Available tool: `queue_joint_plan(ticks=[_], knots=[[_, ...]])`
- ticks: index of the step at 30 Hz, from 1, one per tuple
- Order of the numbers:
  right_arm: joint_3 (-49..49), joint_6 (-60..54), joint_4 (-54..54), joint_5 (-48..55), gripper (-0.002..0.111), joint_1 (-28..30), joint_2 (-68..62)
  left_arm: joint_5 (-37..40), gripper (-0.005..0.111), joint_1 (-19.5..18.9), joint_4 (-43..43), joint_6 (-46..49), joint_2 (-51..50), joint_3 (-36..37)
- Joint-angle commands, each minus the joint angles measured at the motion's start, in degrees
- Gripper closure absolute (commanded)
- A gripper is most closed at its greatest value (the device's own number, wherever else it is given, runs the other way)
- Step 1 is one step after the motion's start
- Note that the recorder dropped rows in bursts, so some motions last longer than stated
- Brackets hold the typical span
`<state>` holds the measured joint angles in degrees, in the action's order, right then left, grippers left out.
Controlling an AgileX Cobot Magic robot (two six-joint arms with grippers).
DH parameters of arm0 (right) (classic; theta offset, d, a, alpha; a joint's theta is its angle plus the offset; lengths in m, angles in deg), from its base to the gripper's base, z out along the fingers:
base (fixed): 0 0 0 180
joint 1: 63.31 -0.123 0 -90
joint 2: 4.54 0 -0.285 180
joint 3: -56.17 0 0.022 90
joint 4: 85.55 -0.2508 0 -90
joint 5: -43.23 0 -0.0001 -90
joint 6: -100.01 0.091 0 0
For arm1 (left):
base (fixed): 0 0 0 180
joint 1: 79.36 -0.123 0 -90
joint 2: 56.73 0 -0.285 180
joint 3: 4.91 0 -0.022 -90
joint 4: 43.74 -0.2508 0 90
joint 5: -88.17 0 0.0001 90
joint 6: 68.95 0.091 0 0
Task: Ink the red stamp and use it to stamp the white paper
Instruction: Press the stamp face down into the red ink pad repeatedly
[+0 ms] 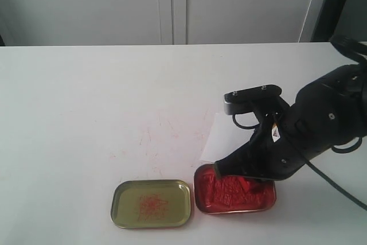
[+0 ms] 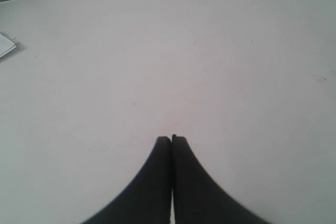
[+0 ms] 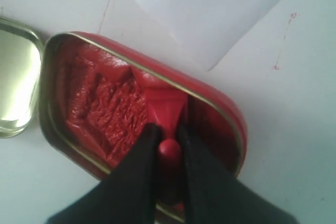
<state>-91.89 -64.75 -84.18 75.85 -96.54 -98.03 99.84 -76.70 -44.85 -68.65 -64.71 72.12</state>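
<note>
The right gripper [image 3: 167, 130] is found closed narrowly on the handle of the red stamp [image 3: 166, 114], whose base is pressed down into the paste of the red ink tin [image 3: 227, 113]; the inking step is judged to be in hand. The tin is placed well away from the back edge of the tabletop [image 1: 86, 101], right of the middle, with its gold lid [image 1: 124, 198] just beside it on the side toward the left edge. The white paper [image 1: 220, 139] is laid just beyond the tin toward the back edge, apart from its rim, partly covered by the arm; no imprint is seen on the exposed part. The left gripper [image 2: 171, 140] is seen with its jaws together and nothing between them, over bare tabletop; its position on the table cannot be told. The following risks are noted. The paste appears thick and furrowed, so the unrestrained tin could be dragged up or shifted when the stamp is withdrawn. The handle is gripped at a narrow knob, so the stamp could tilt in the jaws, and an uneven print would result. The thin sheet is held by nothing and could slide or cling to the inked base. The tin's raised rim must be cleared on the way to the paper. Ample bare surface is available toward the left and back edges; the route to the paper is short.
</note>
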Motion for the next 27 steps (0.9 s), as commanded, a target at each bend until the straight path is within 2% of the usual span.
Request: queue_joint_plan(ticks=[1,27], knots=[[-0.93,0.17,0.15,-0.14,0.108,-0.06,2.26,-0.05,0.107,-0.2,0.15,0.16,0.2,0.19],[0.88,0.17,0.15,0.25,0.108,-0.06,2.13,-0.05,0.107,-0.2,0.15,0.16,0.2,0.19]])
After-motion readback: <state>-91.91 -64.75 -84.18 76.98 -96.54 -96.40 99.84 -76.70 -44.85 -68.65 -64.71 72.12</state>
